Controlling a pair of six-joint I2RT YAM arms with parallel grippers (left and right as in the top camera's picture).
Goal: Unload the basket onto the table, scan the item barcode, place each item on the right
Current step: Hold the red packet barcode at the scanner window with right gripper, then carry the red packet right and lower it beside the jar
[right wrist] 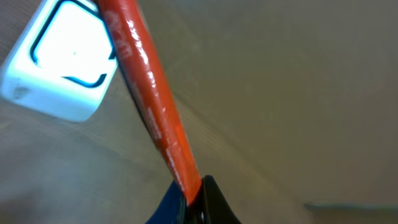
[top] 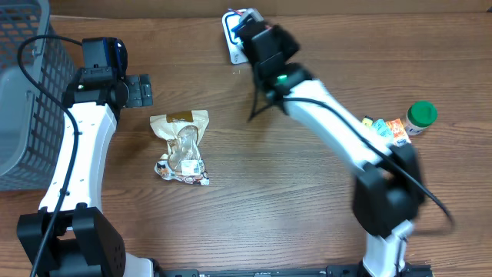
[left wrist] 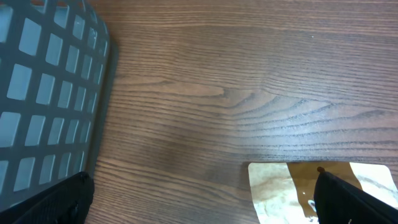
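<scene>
The basket (top: 23,92) stands at the bench's (top: 292,200) left edge. The bag (top: 182,146) lies left of centre, near the left pincer (top: 142,91). At the far edge sits the scanner (top: 232,42), with the packet (right wrist: 149,106) above it in the right pincer (right wrist: 194,202). The bottle (top: 421,115) and sachets (top: 387,128) lie far right.

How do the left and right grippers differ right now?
The left gripper is open and empty; the right gripper is shut on a thin red packet. The left gripper sits near the snack bag and basket; the right gripper is at the white scanner. Both are over the wooden table.
</scene>
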